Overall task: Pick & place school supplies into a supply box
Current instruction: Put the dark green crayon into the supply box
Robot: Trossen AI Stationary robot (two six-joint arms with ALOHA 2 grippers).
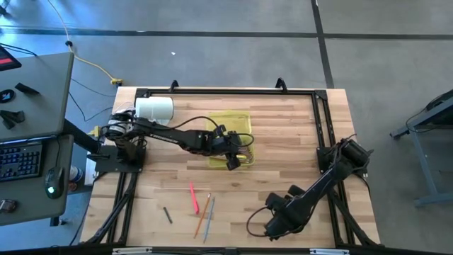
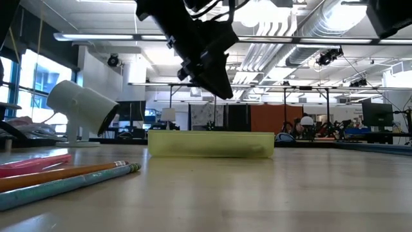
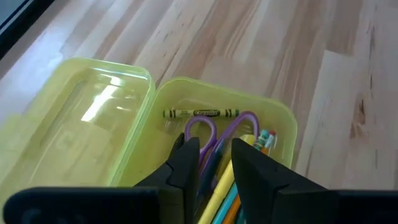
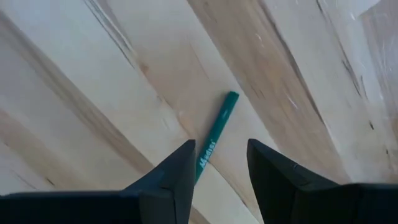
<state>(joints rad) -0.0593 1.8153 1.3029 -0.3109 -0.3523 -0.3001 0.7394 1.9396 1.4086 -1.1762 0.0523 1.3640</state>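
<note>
The yellow-green supply box (image 1: 230,122) sits mid-table with its lid (image 3: 74,124) folded open beside the tray (image 3: 186,84). Purple-handled scissors (image 3: 202,127), a green crayon (image 3: 200,113) and several pencils lie in the tray. My left gripper (image 3: 216,168) hangs open above the tray (image 2: 212,143), clear of it in the low view (image 2: 219,87). My right gripper (image 1: 272,228) is near the table's near edge, open, its fingers on either side of a green pen (image 4: 214,140) that lies flat on the wood. A pink pen (image 1: 192,198), an orange pencil (image 1: 202,216), a light blue one and a dark pen (image 1: 168,214) lie near the near edge.
A white cylinder (image 1: 153,108) with cables stands at the table's far left, beside the left arm. A black frame rail (image 1: 318,113) runs around the tabletop. Bare wood lies between the box and the loose pens. A desk with a keyboard (image 1: 21,159) stands left of the table.
</note>
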